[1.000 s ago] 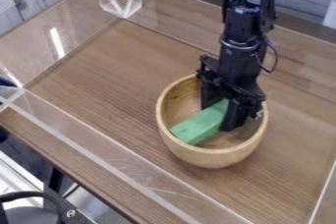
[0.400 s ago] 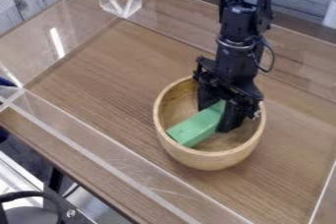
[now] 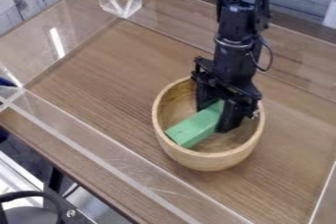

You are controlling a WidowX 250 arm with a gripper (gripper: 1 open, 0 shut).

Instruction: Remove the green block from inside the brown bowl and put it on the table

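Note:
The brown bowl (image 3: pixel 245 145) stands on the table (image 3: pixel 118 71), right of centre and toward the front. Inside it the green block (image 3: pixel 192 128) lies tilted, its lower end near the bowl's left wall and its upper end raised between the black fingers. My gripper (image 3: pixel 222 106) reaches straight down into the bowl and is shut on that raised end. The fingers hide the block's far tip.
Clear acrylic walls (image 3: pixel 79 120) edge the tabletop on all sides. A clear V-shaped bracket (image 3: pixel 120 0) stands at the back left. Bare wood lies to the left of the bowl and behind it.
The gripper has shifted slightly left, and the block's gripped end has come with it. The jaws keep the same width.

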